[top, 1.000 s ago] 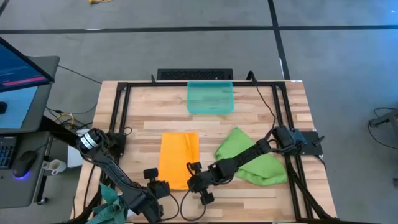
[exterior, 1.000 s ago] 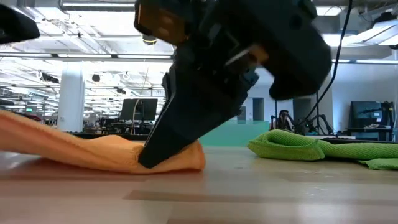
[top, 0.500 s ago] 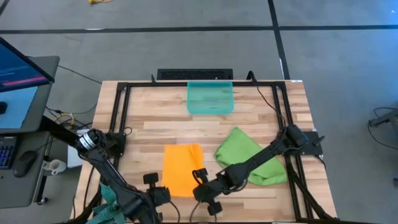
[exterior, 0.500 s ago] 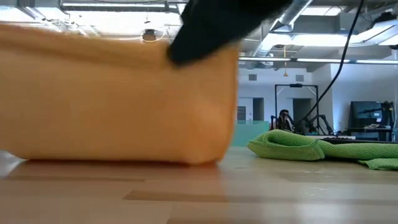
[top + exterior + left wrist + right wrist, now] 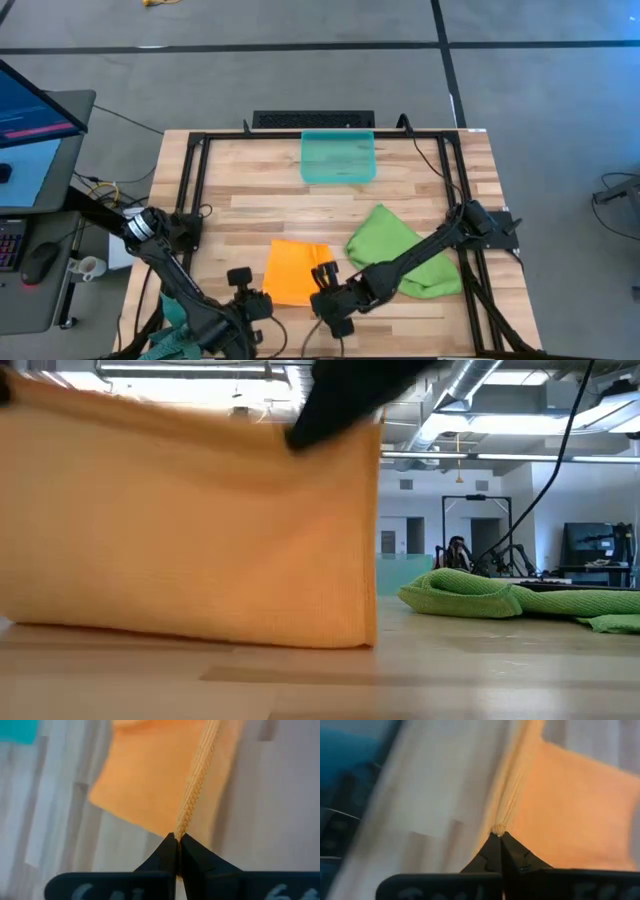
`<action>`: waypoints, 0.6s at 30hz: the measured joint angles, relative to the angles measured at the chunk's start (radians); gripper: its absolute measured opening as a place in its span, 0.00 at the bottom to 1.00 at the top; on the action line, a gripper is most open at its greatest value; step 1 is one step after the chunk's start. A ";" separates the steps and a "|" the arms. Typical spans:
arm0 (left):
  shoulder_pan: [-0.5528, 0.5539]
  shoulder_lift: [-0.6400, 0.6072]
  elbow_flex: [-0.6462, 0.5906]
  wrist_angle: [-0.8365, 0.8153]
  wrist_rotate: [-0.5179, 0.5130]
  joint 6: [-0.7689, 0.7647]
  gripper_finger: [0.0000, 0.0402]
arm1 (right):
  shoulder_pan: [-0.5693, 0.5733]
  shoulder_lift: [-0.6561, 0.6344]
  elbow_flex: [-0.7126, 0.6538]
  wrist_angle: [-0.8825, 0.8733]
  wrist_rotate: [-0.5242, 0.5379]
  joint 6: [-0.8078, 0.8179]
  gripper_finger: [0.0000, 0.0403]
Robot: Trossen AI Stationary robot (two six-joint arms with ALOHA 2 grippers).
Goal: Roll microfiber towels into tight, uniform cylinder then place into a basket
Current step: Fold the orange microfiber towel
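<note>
**Jaws of both arms clenched on the orange towel**

Jaws of my left gripper [image 5: 177, 839] and my right gripper [image 5: 498, 836] are pressed together, each pinching a near corner of the orange towel [image 5: 293, 271]. I see its near edge lifted off the counter [image 5: 260, 195], hanging like a curtain in the low view. Beside it, the green towel [image 5: 400, 252] lies crumpled under the right arm. At the far edge stands the basket [image 5: 338, 158], well apart.
</note>
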 joint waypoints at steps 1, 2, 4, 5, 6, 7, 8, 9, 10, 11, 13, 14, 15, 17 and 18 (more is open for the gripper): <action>0.012 0.000 -0.014 -0.001 -0.001 0.003 0.00 | -0.013 0.002 0.000 -0.020 0.013 0.015 0.02; 0.024 0.000 -0.029 -0.001 0.000 0.003 0.00 | -0.025 0.002 -0.001 -0.042 0.029 0.032 0.02; 0.046 0.000 -0.063 -0.002 0.017 -0.005 0.00 | -0.050 0.002 -0.001 -0.057 0.056 0.057 0.01; 0.055 0.000 -0.076 -0.011 0.017 -0.009 0.00 | -0.062 0.002 -0.001 -0.059 0.058 0.065 0.01; 0.062 0.000 -0.088 -0.019 0.013 -0.012 0.00 | -0.072 0.002 -0.001 -0.062 0.058 0.076 0.01; 0.070 0.000 -0.098 -0.023 0.003 -0.019 0.00 | -0.081 0.002 -0.001 -0.065 0.058 0.085 0.01; 0.080 0.000 -0.108 -0.026 -0.002 -0.026 0.00 | -0.090 0.002 -0.001 -0.070 0.058 0.094 0.01; 0.091 0.000 -0.117 -0.025 -0.002 -0.030 0.00 | -0.099 0.002 -0.001 -0.080 0.058 0.108 0.01; 0.101 0.000 -0.123 -0.022 -0.005 -0.032 0.00 | -0.109 0.002 -0.001 -0.095 0.058 0.121 0.01; 0.111 0.000 -0.130 -0.017 -0.007 -0.032 0.00 | -0.117 0.002 -0.005 -0.105 0.059 0.136 0.02; 0.128 0.000 -0.142 -0.013 -0.007 -0.033 0.00 | -0.132 0.002 -0.034 -0.082 0.064 0.165 0.02; 0.137 0.000 -0.149 0.000 -0.008 -0.033 0.00 | -0.139 0.002 -0.049 -0.078 0.065 0.184 0.01; 0.148 0.000 -0.153 0.007 -0.009 -0.031 0.00 | -0.147 0.002 -0.057 -0.083 0.065 0.201 0.01; 0.169 0.000 -0.162 0.007 -0.008 -0.017 0.00 | -0.158 0.002 -0.068 -0.082 0.080 0.212 0.01; 0.179 0.000 -0.165 0.015 -0.006 -0.009 0.00 | -0.164 0.002 -0.075 -0.078 0.085 0.212 0.01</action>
